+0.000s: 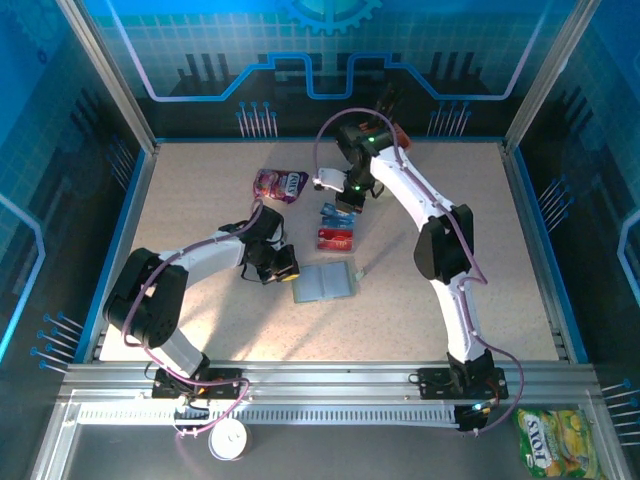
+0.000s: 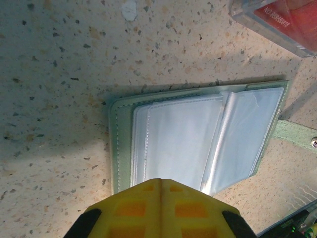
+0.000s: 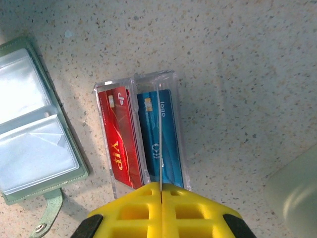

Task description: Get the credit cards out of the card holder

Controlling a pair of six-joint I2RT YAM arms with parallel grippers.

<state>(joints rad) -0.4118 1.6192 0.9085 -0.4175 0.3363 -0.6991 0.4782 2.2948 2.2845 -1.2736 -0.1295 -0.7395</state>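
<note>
Speckled beige tabletop [image 1: 450, 176] within blue printed walls [image 1: 200, 40]; card holder [image 1: 325, 283] lies open; left gripper [image 2: 161, 180] and right gripper [image 3: 161, 185] fingers pressed together.

Left arm [image 1: 190, 265]: white shells with big round black joints.
Right arm [image 1: 440, 240]: the same white and black, with long smooth white parts between the joints.
Left fingers [image 2: 133, 208]: bright yellow blocks with square dents in them and black corners at the sides.
Right fingers [image 3: 133, 213]: the same yellow blocks with square dents and black corners.
Cables [image 1: 318, 150]: thin and purple, running along each arm in loops.
Lights [image 1: 353, 186]: tiny green dots glowing on the right arm.
Bases [image 1: 200, 382]: small black blocks, one under each arm.
</note>
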